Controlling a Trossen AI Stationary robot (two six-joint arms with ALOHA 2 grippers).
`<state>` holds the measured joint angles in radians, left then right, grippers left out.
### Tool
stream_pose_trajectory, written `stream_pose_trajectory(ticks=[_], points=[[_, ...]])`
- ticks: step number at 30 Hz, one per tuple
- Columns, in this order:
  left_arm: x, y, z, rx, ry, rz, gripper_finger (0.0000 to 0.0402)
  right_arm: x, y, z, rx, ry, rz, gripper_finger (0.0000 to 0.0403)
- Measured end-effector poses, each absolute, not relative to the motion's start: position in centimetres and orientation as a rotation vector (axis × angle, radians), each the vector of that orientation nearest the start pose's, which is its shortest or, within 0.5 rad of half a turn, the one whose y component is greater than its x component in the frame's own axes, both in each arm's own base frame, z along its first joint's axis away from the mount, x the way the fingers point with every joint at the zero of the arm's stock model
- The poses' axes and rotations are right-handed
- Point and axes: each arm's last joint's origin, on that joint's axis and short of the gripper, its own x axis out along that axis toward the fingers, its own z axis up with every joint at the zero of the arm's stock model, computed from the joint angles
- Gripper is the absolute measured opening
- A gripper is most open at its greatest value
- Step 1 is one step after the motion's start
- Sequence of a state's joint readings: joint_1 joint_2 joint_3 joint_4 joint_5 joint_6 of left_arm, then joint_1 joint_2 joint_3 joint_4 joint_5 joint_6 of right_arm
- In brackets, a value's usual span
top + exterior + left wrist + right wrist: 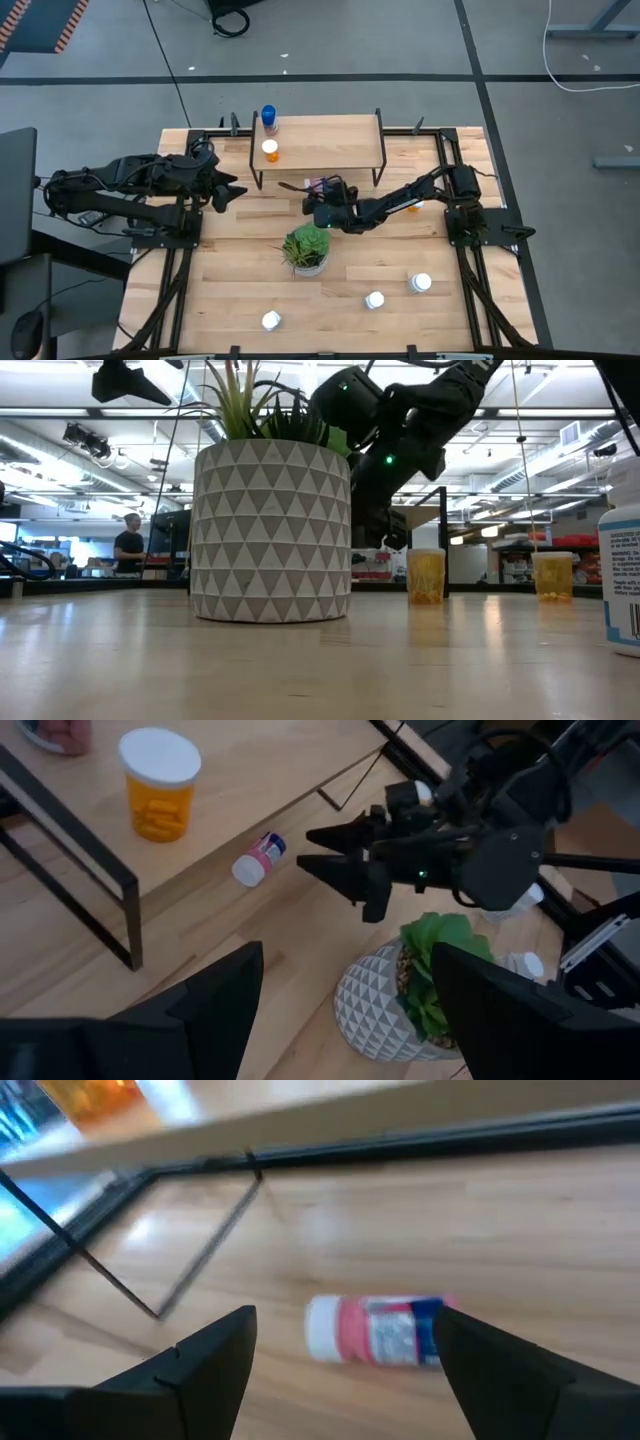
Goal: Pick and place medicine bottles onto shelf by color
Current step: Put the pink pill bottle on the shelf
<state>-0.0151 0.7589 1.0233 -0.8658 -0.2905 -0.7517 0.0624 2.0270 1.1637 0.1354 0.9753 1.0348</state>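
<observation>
robotics lab: open ceiling strip lights [560, 460], taped concrete floor [400, 40].

I see two bottles [269, 134] standing on the shelf [330, 138] at the bench's [230, 270] far edge; one bottle [257, 859] lies just before it, the plant [306, 249] mid-bench, three bottles [375, 299] nearer me.

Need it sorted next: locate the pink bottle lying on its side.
The pink bottle lies on the tabletop just in front of the shelf, beside the right tool, whose open fingers reach toward it.

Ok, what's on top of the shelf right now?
On the shelf: a blue bottle and an orange bottle, both at its left end. Nothing else shows there.
</observation>
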Motion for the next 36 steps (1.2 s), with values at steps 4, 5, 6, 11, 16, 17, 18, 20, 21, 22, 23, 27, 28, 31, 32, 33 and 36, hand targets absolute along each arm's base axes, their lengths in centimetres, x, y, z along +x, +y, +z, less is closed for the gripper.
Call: stream_pose_trajectory(ticks=[4, 5, 6, 11, 16, 17, 18, 20, 21, 22, 23, 27, 28, 31, 32, 33, 36], points=[[12.7, 0.6, 35.1, -0.628, 0.488, 0.475, 0.0293, 40.6, 0.1, 12.5, 0.548, 0.139, -1.102, 0.031], [12.7, 0.6, 35.1, -0.627, 0.499, 0.473, 0.0293, 40.7, 0.1, 12.2, 0.545, 0.142, -1.104, 0.031], [12.6, 0.6, 35.1, -0.63, 0.503, 0.466, 0.0293, 40.8, 0.0, 11.9, 0.551, 0.131, -1.103, 0.031], [12.6, 0.5, 34.9, -0.642, 0.528, 0.447, 0.0293, 41.4, -0.6, 11.5, 0.522, 0.097, -1.097, 0.031], [12.6, 0.5, 34.9, -0.643, 0.531, 0.446, 0.0293, 41.6, -1.7, 11.7, 0.461, 0.107, -1.108, 0.031], [12.6, 0.5, 34.9, -0.643, 0.532, 0.446, 0.0293, 41.6, -2.0, 11.6, 0.458, 0.112, -1.111, 0.031], [12.6, 0.5, 34.9, -0.642, 0.533, 0.446, 0.0293, 41.6, -2.3, 11.6, 0.461, 0.119, -1.109, 0.031], [12.6, 0.5, 34.9, -0.642, 0.533, 0.447, 0.0293, 41.6, -2.9, 11.6, 0.472, 0.131, -1.1, 0.031], [12.6, 0.5, 34.9, -0.642, 0.535, 0.447, 0.0293, 41.6, -3.2, 11.5, 0.474, 0.139, -1.098, 0.031], [12.5, 0.5, 34.9, -0.642, 0.535, 0.447, 0.0293, 41.6, -3.5, 11.5, 0.471, 0.146, -1.1, 0.031], [12.5, 0.5, 34.9, -0.642, 0.535, 0.447, 0.0293, 41.5, -3.8, 11.5, 0.469, 0.147, -1.105, 0.031], [12.5, 0.5, 34.9, -0.639, 0.536, 0.446, 0.0293, 41.5, -4.7, 11.5, 0.48, 0.158, -1.104, 0.031], [12.5, 0.5, 34.9, -0.638, 0.536, 0.446, 0.0293, 41.5, -5.0, 11.5, 0.49, 0.165, -1.094, 0.031], [12.5, 0.5, 34.9, -0.638, 0.536, 0.446, 0.0293, 41.5, -5.4, 11.2, 0.492, 0.185, -1.083, 0.031], [12.5, 0.5, 34.9, -0.638, 0.536, 0.446, 0.0293, 41.5, -5.4, 11.2, 0.485, 0.195, -1.08, 0.031], [12.5, 0.5, 34.9, -0.637, 0.536, 0.446, 0.0293, 41.5, -5.4, 11.1, 0.484, 0.207, -1.067, 0.031], [12.5, 0.5, 34.9, -0.636, 0.536, 0.446, 0.0293, 41.4, -5.7, 10.9, 0.486, 0.257, -1.046, 0.031]])
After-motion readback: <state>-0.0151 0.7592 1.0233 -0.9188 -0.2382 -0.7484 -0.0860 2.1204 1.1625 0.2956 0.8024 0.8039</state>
